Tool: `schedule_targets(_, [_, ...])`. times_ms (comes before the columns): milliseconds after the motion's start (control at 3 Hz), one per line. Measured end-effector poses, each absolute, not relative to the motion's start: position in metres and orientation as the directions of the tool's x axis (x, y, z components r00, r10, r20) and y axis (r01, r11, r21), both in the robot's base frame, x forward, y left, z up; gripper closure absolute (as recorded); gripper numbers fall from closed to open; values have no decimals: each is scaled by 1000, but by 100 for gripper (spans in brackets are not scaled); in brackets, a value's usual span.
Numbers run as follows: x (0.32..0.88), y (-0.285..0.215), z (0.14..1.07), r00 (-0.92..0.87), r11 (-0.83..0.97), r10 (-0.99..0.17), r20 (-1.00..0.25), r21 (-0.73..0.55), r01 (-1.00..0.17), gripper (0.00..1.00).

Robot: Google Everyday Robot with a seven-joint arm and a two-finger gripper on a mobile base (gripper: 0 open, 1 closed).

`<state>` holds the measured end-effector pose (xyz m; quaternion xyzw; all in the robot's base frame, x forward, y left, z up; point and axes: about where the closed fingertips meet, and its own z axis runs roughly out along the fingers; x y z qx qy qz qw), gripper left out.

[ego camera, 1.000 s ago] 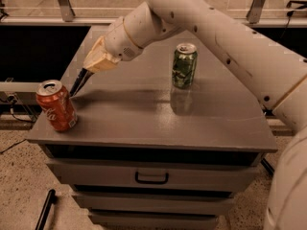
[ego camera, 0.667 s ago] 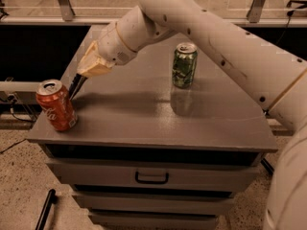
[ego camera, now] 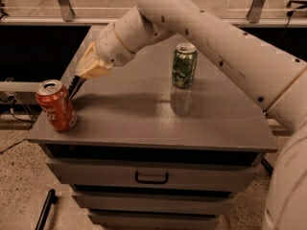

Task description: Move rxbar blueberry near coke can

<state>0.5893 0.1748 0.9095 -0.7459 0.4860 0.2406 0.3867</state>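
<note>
Camera view — arm [ego camera: 206, 30] reaching across cabinet [ego camera: 144, 123], claw [ego camera: 74, 86] angled down just beside coke can [ego camera: 56, 105] — grip cannot be told

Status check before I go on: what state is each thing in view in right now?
coke can: standing, at the front-left corner of the table.
green can: upright, toward the back, apart from the arm.
gripper: low, close beside the coke can's top.
top drawer: shut.
rxbar blueberry: at the gripper's fingertips, beside the coke can.
</note>
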Motion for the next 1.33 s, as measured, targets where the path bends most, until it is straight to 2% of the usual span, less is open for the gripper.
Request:
schedule_targets(333, [588,177,909,413,-232,-538,-735,-342,-911,15])
schedule_targets(667, [587,179,908,414,-236,-537,-735,-340,-910,0])
schedule_targets(1333, [617,159,933,361,-249,-658,-661,-262,-932,0])
